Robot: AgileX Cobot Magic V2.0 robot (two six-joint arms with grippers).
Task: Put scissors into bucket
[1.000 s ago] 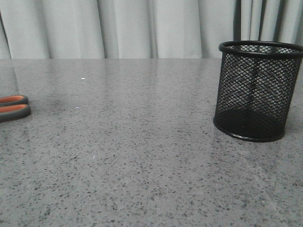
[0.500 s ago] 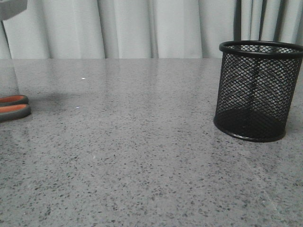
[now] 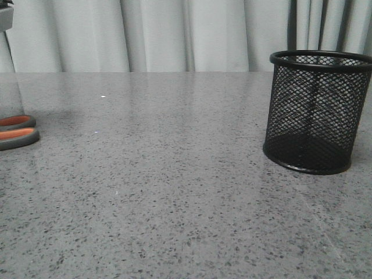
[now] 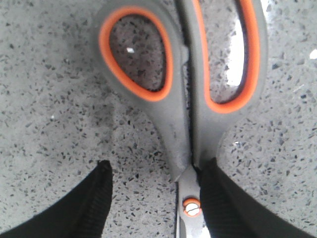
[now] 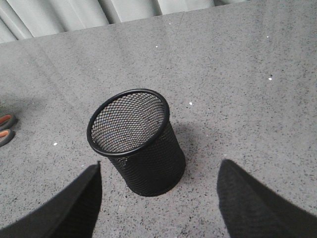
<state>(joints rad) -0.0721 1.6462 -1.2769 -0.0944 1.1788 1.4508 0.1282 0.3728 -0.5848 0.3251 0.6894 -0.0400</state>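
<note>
The scissors [image 4: 188, 99] lie flat on the grey speckled table, with dark grey handle loops lined in orange. My left gripper [image 4: 157, 171] is open and low over them. One finger [image 4: 223, 198] is right beside the pivot screw and the other finger [image 4: 94, 198] stands well apart on bare table. In the front view only the handle loops [image 3: 17, 135] show at the left edge. The bucket [image 3: 317, 110], a black wire-mesh cup, stands upright and empty at the right. My right gripper [image 5: 158, 198] is open and empty, above and just short of the bucket [image 5: 136, 141].
The speckled grey table [image 3: 174, 192] stretches between the scissors and the bucket. Pale curtains [image 3: 174, 35] hang behind the far edge. A grey part of the left arm [image 3: 6, 14] shows at the top left of the front view.
A grey part of the left arm has come into the front view at the top left and a shadow has spread beside the scissors' handles. The bucket has not moved.
</note>
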